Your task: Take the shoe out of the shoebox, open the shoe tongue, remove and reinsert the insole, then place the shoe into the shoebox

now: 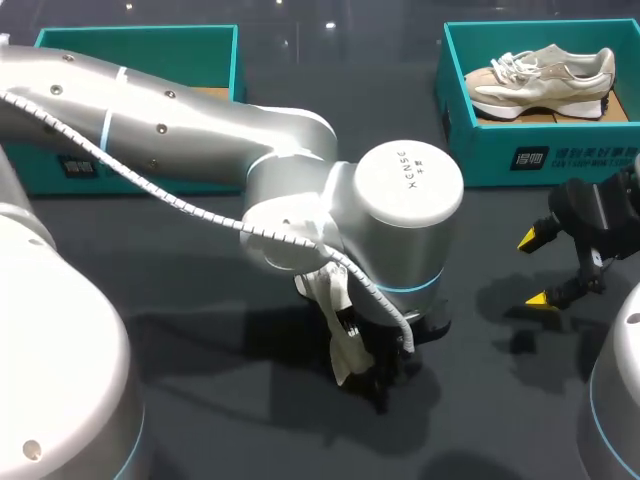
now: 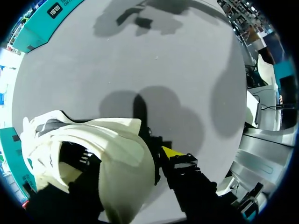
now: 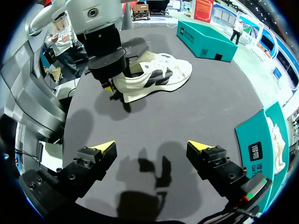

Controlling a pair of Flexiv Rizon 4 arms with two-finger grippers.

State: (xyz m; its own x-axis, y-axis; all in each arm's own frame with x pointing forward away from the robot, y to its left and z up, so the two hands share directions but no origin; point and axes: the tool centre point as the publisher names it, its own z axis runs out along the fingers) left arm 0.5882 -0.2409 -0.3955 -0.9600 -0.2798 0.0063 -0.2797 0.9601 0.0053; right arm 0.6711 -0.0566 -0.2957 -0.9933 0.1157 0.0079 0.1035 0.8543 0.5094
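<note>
Shoe (image 3: 159, 77), half-hidden overhead beneath left arm (image 1: 300, 190), shows fully from right wrist.

Left gripper (image 3: 116, 89) low at mid-table, jaws clamped on shoe (image 3: 159, 77); right gripper (image 3: 151, 145) aside, jaws wide apart.

This looks like a robotics lab or demo stand. A silver left arm (image 1: 200, 130) and right arm (image 1: 615, 390) work over a dark tabletop (image 1: 180, 270). A teal shoebox (image 1: 140, 37) sits upper left and a second shoebox (image 1: 560, 160) upper right (beige shoe (image 1: 545, 80) inside).

Bright overhead lighting, soft shadows on dark table (image 1: 500, 230), faint lamp glints
</note>
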